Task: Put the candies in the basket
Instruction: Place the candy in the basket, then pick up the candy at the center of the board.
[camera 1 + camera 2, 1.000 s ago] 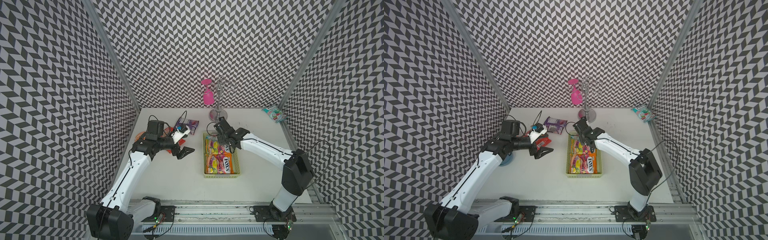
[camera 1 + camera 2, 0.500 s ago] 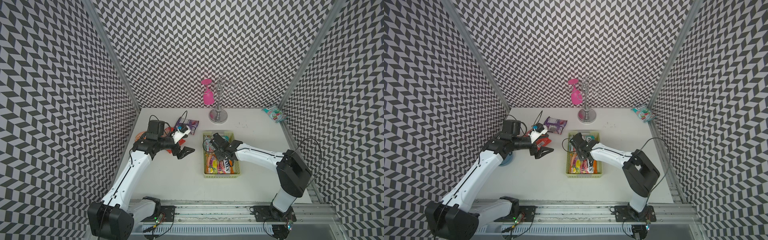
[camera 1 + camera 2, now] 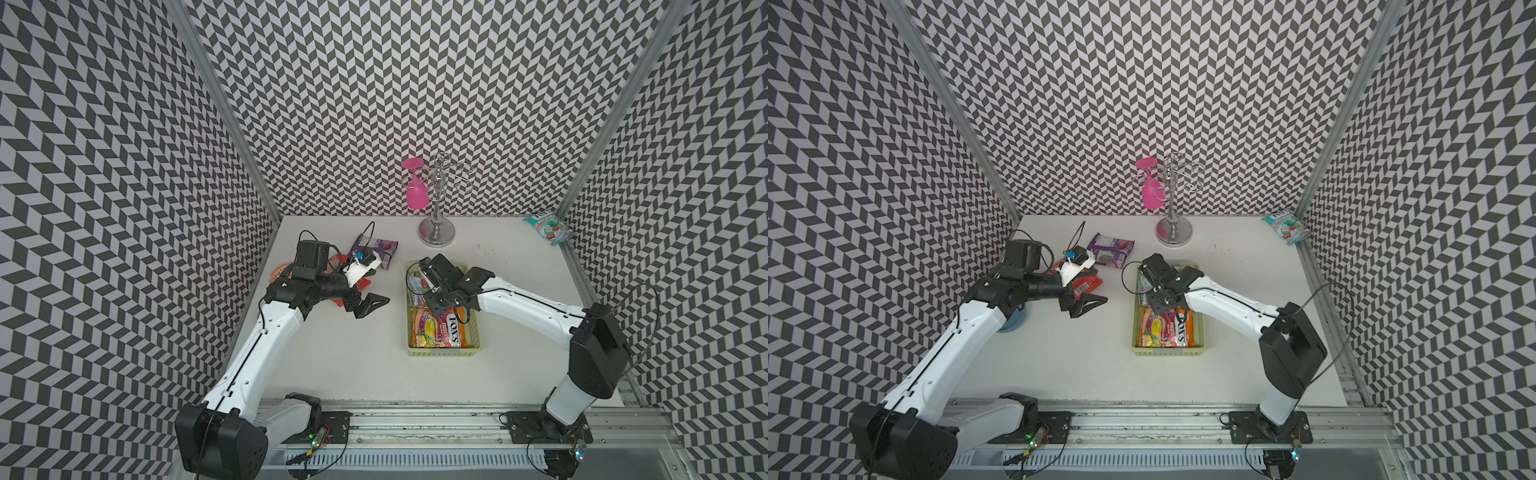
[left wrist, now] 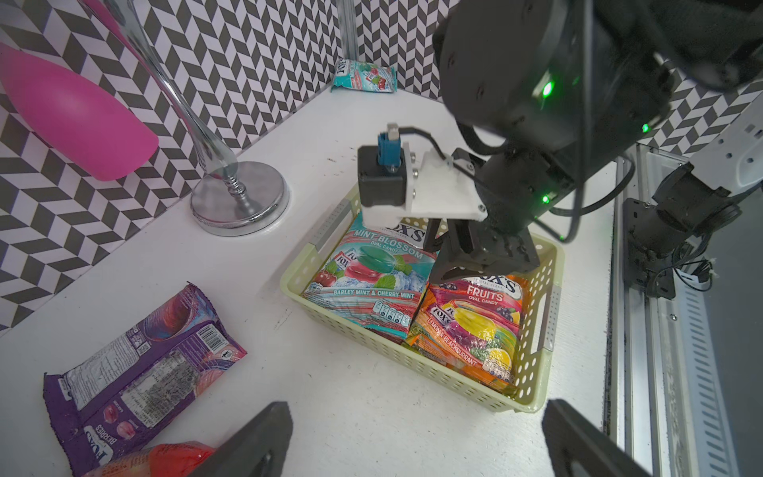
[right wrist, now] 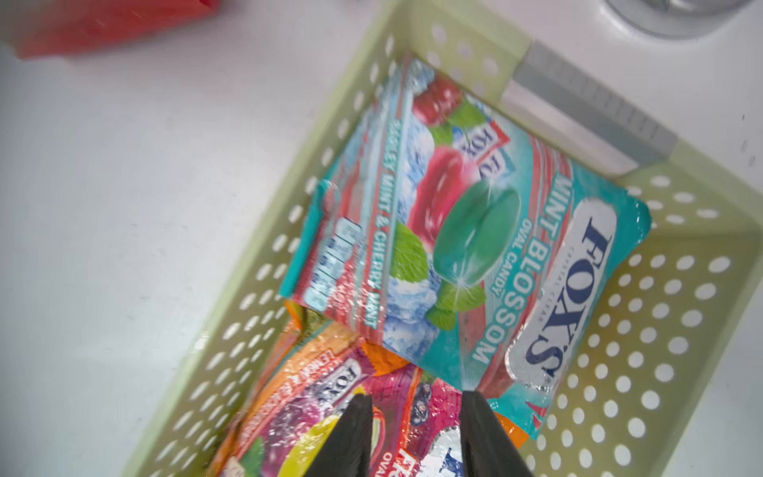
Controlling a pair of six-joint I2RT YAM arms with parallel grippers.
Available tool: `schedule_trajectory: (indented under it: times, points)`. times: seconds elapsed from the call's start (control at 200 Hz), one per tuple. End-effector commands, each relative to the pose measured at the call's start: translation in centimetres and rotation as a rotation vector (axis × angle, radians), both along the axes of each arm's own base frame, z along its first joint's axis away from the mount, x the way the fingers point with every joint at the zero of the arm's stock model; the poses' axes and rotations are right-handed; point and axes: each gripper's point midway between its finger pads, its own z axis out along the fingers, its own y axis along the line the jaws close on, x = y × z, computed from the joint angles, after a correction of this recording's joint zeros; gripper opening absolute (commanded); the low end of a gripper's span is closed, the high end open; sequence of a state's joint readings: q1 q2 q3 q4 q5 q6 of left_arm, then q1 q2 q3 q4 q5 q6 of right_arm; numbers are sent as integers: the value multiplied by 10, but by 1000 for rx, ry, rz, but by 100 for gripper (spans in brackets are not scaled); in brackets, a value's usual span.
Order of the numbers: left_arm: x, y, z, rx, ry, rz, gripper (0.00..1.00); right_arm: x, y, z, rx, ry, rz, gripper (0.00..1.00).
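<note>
Above the table (image 3: 332, 357), in a top view: right gripper (image 3: 441, 302) over the pale green basket (image 3: 441, 353), left gripper (image 3: 372, 306) spread wide and empty. Left wrist view: Mint Blossom bag (image 4: 371, 272) inside, purple Berries bag (image 4: 140, 371) outside on the table. Right wrist view: fingers (image 5: 483, 433) parted, holding nothing; rising, they might snag the Mint Blossom bag's edge and drag it out.

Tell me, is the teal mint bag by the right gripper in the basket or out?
In. The teal mint bag lies within the basket walls, overlapping the orange fruits bag; the right gripper is open, holding nothing.
</note>
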State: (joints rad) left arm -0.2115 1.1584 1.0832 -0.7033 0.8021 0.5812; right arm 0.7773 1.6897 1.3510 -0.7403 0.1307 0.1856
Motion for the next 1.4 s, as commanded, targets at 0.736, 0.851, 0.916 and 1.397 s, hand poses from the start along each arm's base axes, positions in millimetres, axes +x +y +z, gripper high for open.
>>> schedule_trajectory:
  times: [0.736,0.851,0.916,1.397]
  points:
    - [80,52,9,148,-111,422,99,70,4,-28,94,-31,-116,44]
    - [111,63,2,186,-74,529,96,73,0,11,161,-87,-121,45]
    - [129,68,-4,206,-54,585,95,73,-7,32,185,-122,-126,46]
    - [222,73,-63,317,123,691,87,43,-120,96,224,-377,-302,79]
